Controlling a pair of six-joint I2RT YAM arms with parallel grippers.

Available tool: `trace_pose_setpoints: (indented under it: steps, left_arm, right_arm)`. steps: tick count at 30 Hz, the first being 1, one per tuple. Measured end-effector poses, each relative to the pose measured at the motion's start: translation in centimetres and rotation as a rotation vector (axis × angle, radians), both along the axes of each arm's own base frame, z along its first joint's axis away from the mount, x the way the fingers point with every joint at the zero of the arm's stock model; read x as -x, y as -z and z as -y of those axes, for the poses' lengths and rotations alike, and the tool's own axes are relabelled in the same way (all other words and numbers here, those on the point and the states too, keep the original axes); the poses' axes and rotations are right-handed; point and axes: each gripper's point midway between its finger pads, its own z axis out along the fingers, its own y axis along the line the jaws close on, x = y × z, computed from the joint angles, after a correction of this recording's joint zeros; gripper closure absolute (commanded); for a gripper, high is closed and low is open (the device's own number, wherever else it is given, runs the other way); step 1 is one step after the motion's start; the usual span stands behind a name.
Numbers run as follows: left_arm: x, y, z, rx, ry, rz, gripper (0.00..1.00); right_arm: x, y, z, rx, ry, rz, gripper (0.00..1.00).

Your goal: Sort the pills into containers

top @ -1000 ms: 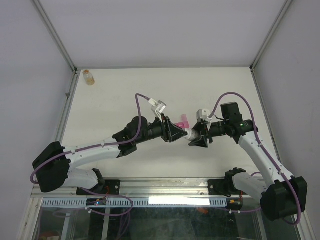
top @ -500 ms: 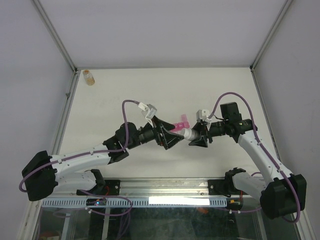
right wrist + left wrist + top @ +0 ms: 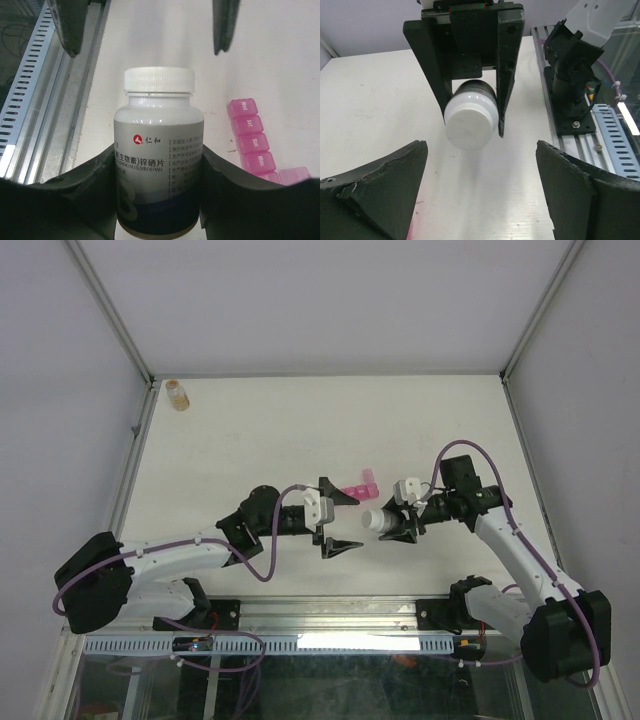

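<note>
My right gripper (image 3: 159, 152) is shut on a white-capped bottle (image 3: 159, 145), which it holds lying level above the table with the cap on, pointing at my left gripper. The bottle (image 3: 374, 520) shows in the top view too. My left gripper (image 3: 338, 521) is open a little left of the cap, touching nothing. In the left wrist view the cap (image 3: 470, 122) faces my left gripper (image 3: 480, 150). The containers are the pink organiser strip (image 3: 250, 137), one end lid open, on the table beside the bottle; the strip (image 3: 358, 486) lies just beyond both grippers. No pills show.
A small amber bottle (image 3: 178, 393) stands at the table's far left corner. The metal rail (image 3: 35, 110) runs along the near edge, with the right arm's base (image 3: 570, 85) bolted by it. Upright frame posts stand at the far corners.
My left gripper was shut at the bottle's cap, then opened wide and drew back left. The cap stayed on. The right gripper with the bottle shifted slightly toward the near edge.
</note>
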Motion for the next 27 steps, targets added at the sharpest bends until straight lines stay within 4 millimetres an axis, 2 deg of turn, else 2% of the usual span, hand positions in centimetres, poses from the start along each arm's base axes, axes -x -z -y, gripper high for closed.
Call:
trace_pose_setpoints:
  steps: [5,8,21,27]
  left_arm:
    - [-1.2,-0.2,2.0,-0.036,0.043,0.036,0.29]
    - [-1.4,0.0,2.6,-0.048,0.059,0.031,0.33]
    - [-1.1,0.2,2.7,-0.053,0.076,0.008,0.49]
    - [-1.0,0.6,2.8,-0.057,0.077,-0.019,0.51]
  right_arm:
    - [0.0,0.0,0.0,-0.003,-0.013,0.034,1.0]
    - [-0.1,0.0,0.0,-0.003,-0.015,0.043,1.0]
    - [-0.1,0.0,0.0,-0.004,-0.016,0.044,1.0]
    - [-0.1,0.0,0.0,-0.004,-0.015,0.044,1.0]
